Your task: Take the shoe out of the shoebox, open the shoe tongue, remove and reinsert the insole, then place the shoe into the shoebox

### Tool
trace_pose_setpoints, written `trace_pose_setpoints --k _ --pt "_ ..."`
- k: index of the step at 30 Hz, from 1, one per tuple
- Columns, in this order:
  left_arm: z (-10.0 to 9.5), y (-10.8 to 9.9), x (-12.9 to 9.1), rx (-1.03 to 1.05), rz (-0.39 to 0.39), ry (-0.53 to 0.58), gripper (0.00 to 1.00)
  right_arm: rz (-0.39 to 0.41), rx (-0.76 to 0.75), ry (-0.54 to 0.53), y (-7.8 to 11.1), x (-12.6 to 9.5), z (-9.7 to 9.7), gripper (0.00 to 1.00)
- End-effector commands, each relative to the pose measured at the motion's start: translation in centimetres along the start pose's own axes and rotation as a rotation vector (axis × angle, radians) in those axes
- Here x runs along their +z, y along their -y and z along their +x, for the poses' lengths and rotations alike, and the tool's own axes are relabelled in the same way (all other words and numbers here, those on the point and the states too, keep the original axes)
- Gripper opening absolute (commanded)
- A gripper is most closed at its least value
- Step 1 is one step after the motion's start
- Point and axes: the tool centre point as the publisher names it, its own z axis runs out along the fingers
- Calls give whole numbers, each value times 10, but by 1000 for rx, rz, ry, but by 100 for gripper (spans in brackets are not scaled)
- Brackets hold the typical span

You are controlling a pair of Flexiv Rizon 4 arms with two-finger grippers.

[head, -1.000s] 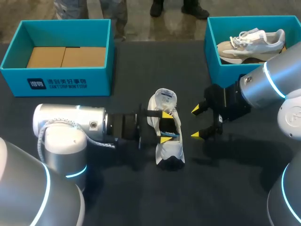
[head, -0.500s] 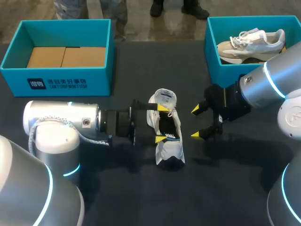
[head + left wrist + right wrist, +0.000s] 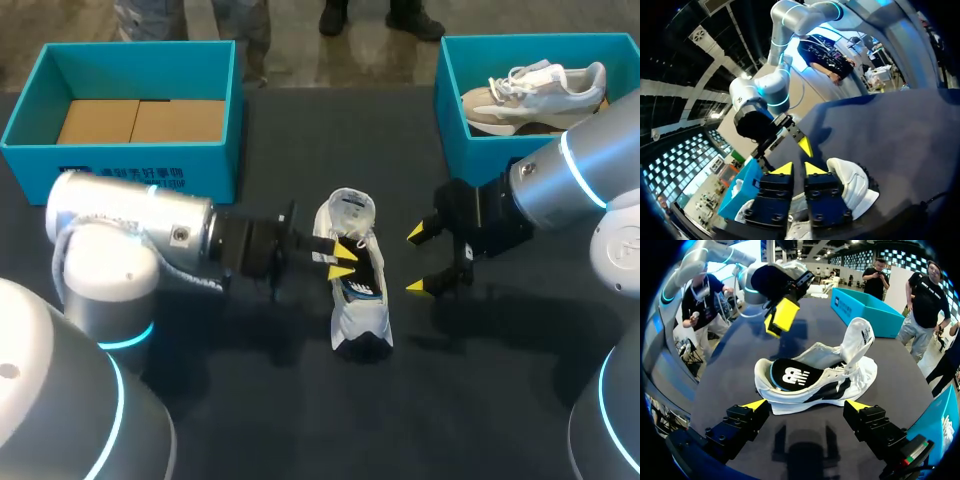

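Seeing the white sneaker (image 3: 358, 300) on the dark table (image 3: 300, 420), tongue (image 3: 857, 340) up, white logo (image 3: 790, 375) on its black insole (image 3: 817, 371), left gripper (image 3: 341, 257) pinched empty above it, right gripper (image 3: 416, 260) spread wide beside it.

Shoe (image 3: 360, 315) on table (image 3: 300, 420), beside right hand (image 3: 414, 260)

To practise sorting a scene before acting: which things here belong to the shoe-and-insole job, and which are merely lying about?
Belongs to the job: white shoe on the table; black insole inside it; left teal shoebox, holding only cardboard, probably its box; left gripper; right gripper.

Lying about: second shoe; right teal box holding it.
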Motion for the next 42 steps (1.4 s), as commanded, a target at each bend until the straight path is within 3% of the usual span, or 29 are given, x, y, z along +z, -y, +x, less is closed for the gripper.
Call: trace_pose_setpoints --k 1,9,13,26,33,42 --pt "-8 2 -12 5 8 -179 0 5 1 2 -1 1 1 100" --pt "-7 5 -20 -21 54 -357 0 5 1 2 -1 1 1 100" --pt "-6 12 -21 -10 88 -493 0 31 -4 20 1 -10 -2 100" --pt "-16 25 -15 48 90 -850 0 100 -10 23 -10 -47 -12 100" --pt "-20 22 -19 74 66 -979 0 131 -18 34 -21 -76 -12 100" --pt "-24 19 -22 71 46 -987 0 118 -19 2 -31 -108 -16 100"
